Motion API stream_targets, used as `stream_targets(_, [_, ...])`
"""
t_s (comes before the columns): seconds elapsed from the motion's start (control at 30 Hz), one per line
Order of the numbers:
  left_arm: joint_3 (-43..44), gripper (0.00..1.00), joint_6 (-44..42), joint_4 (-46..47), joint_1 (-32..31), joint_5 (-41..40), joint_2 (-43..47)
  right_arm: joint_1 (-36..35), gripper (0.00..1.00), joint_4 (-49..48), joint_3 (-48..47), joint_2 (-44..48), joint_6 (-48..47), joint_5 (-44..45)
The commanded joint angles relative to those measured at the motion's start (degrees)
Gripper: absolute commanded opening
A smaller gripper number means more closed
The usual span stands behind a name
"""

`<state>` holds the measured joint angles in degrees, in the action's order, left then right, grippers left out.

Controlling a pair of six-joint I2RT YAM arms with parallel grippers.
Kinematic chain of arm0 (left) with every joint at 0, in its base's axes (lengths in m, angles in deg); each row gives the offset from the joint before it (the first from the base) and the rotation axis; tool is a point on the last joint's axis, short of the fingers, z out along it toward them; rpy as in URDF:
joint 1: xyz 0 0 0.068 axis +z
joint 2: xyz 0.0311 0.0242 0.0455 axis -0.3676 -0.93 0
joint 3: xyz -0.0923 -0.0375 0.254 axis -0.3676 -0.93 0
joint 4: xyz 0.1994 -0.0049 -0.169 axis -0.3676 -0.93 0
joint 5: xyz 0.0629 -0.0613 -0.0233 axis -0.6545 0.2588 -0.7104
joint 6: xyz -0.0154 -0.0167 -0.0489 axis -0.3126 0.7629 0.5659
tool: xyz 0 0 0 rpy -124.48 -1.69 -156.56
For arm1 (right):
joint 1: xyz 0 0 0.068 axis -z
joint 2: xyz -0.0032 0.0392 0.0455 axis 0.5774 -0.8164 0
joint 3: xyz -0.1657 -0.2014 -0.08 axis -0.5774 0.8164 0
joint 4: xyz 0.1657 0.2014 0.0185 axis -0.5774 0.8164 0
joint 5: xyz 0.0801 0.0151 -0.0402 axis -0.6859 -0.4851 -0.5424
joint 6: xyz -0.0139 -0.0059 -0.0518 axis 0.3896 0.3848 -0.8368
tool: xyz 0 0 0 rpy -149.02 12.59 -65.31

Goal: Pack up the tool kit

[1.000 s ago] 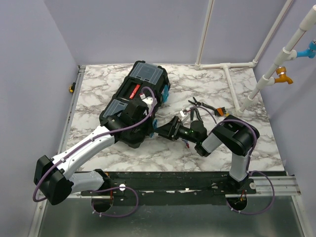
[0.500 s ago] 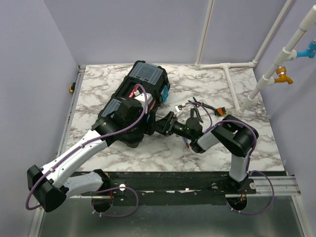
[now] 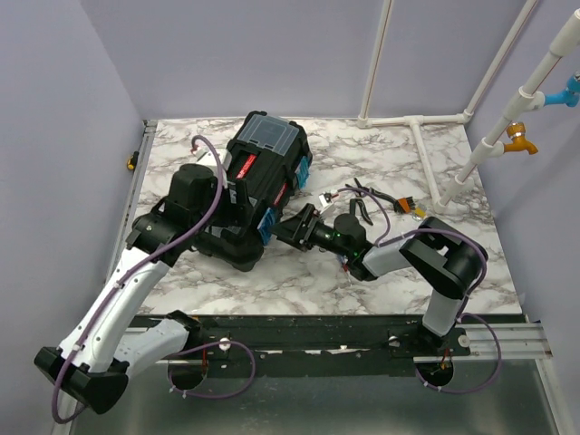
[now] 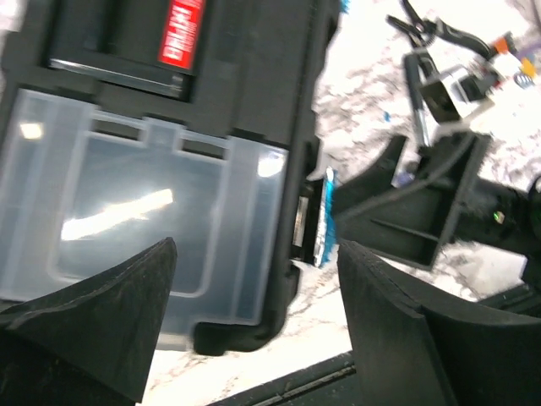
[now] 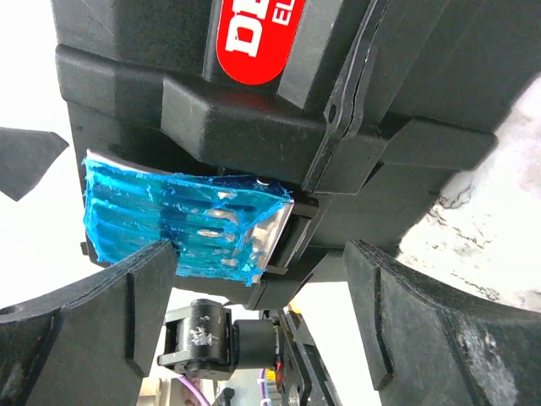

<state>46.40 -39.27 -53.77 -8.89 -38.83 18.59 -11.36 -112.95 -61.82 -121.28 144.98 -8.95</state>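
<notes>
1. The black toolbox (image 3: 276, 168) lies on the marble desk (image 3: 362, 145), left of centre.
2. The left pincer (image 4: 258, 245) is released and holds nothing; it hangs over the grey lid compartment (image 4: 127, 203).
3. The right pincer (image 5: 262, 245) is also released, with its fingers wide apart and facing a teal latch (image 5: 169, 220).

Left wrist view: the toolbox (image 4: 254, 101) runs off the top and left, its lid compartment (image 4: 144, 211) clipped at the left, red label (image 4: 182, 38) sliced at the top. From above, the left arm (image 3: 190, 195) sprawls over that near compartment, burying it. Tools (image 3: 373, 201) toward the table's (image 3: 299, 281) right edge are a tangle, too small to name. Right wrist: label lettering cut off, unreadable; teal latch (image 5: 182, 224) dips behind a finger (image 5: 93, 330).
</notes>
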Motion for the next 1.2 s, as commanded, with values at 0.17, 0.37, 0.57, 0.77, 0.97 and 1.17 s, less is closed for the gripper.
stream_targets(0.17, [5.5, 0.83, -5.9, -4.3, 21.2, 11.4, -1.2, -3.2, 0.89, 12.7, -4.3, 6.0, -3.2, 8.4])
stream_targets(0.37, [3.7, 0.85, -4.2, -0.2, 27.7, 15.3, -1.5, -3.7, 0.90, 19.0, -7.5, 6.4, -3.5, 9.5])
stream_targets(0.57, [2.5, 0.87, -2.9, 2.0, 34.2, 24.5, -5.7, -5.0, 0.92, 25.1, -9.2, 7.6, -3.8, 13.3])
stream_targets(0.77, [-1.1, 0.87, -1.9, 5.3, 36.6, 30.4, -8.5, -7.5, 0.95, 32.6, -12.5, 9.2, -4.4, 19.3])
stream_targets(0.97, [-4.6, 0.87, -0.5, 8.1, 37.6, 33.9, -9.7, -8.1, 0.96, 35.3, -13.1, 9.5, -2.3, 20.6])
stream_targets(1.17, [-5.8, 0.82, -0.3, 9.0, 37.5, 39.1, -12.3, -8.3, 0.95, 38.8, -12.8, 11.4, 0.7, 22.6])
